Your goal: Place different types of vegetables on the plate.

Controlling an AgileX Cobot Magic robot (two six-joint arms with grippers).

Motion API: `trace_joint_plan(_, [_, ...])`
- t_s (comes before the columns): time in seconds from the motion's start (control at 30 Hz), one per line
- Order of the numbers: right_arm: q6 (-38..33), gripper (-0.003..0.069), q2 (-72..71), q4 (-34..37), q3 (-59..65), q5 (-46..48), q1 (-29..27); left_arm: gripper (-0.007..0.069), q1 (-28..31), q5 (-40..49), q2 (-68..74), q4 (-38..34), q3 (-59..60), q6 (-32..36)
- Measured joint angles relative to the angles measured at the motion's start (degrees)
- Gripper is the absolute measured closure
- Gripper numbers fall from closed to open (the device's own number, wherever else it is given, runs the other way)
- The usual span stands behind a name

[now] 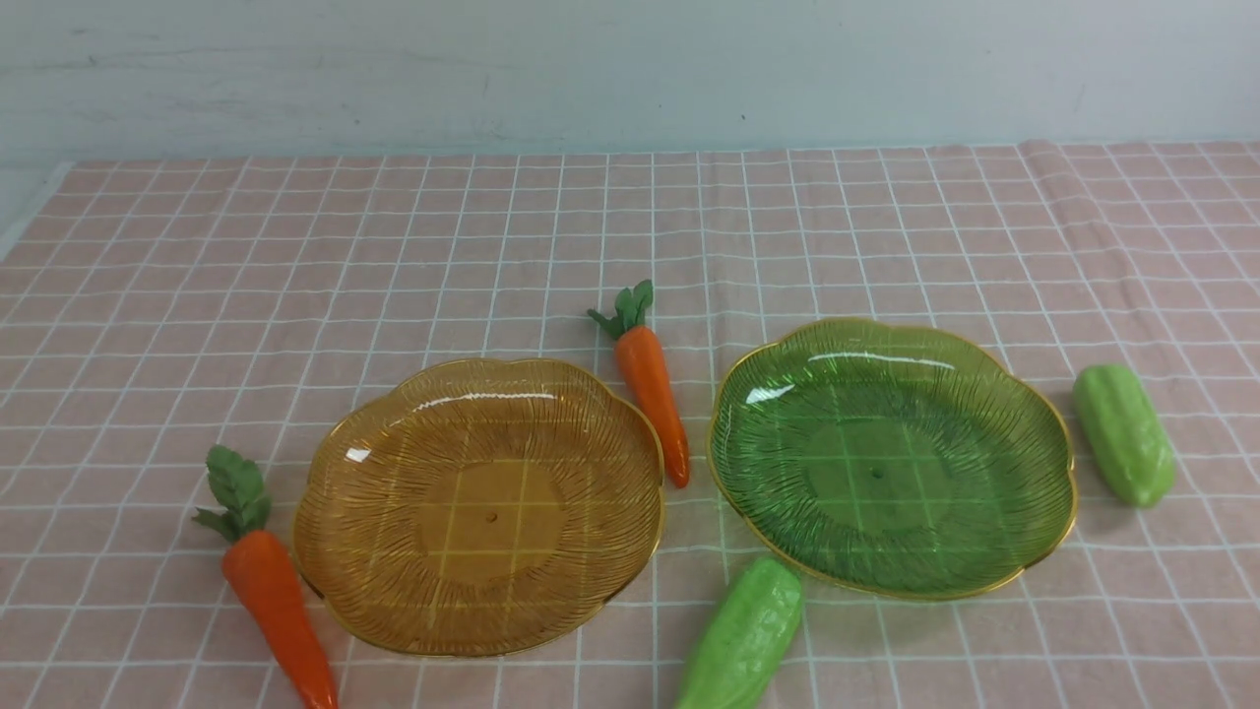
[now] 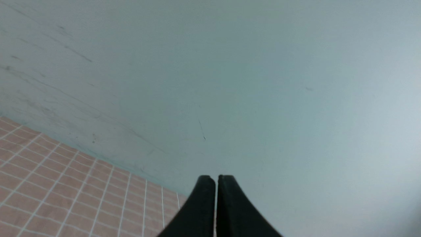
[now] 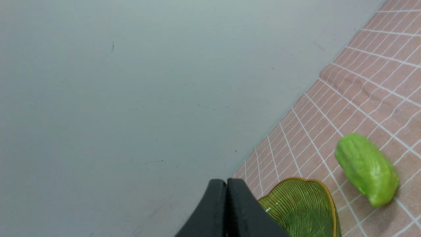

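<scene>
An amber glass plate [image 1: 374, 591] and a green glass plate [image 1: 1024, 551] lie side by side on the pink checked cloth, both bare. One carrot [image 1: 653, 379] lies between them; another carrot [image 1: 271, 591] lies left of the amber plate. One green gourd [image 1: 1124, 433] lies right of the green plate, also in the right wrist view [image 3: 366, 168] beside that plate's rim [image 3: 332, 204]. A second gourd [image 1: 743, 640] lies at the front between the plates. My left gripper [image 2: 216, 179] and right gripper [image 3: 226, 182] are shut and empty, raised; neither shows in the front view.
The pink checked cloth [image 1: 630, 236] reaches back to a pale grey-blue wall [image 1: 630, 69]. The cloth's left edge [image 1: 34, 212] shows at the far left, and a fold in the cloth [image 1: 1053, 197] runs at the back right.
</scene>
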Motion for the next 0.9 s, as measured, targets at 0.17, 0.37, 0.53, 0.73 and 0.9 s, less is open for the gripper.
trace_joint_plan(0.17, [-1.61, 0.0674, 0.0, 0.06, -6.65, 4.87, 0.18, 0.0628, 0.0, 27.25, 19.6, 7.66, -13.61, 2.68])
trace_joint_plan(0.37, [-17.35, 0.0674, 11.99, -3.07, -25.92, 29.85, 0.25, 0.0628, 0.0, 38.08, 46.43, 20.84, -20.76, -3.08])
trace_joint_plan(0.53, [-27.8, 0.0674, 26.89, -6.07, -39.61, 51.55, 0.24, 0.0628, 1.8, 38.02, 64.37, 21.32, -29.15, -4.69])
trace_joint_plan(0.73, [-34.25, 0.0674, 33.76, -6.75, -44.48, 60.54, 0.24, 0.0628, 2.29, 38.1, 76.6, 22.5, -35.08, -4.96])
trace_joint_plan(0.9, [-34.61, 0.0674, 33.76, -6.8, -44.48, 61.2, 0.24, 0.0603, 2.93, 34.0, 78.82, 29.01, -35.2, -9.89])
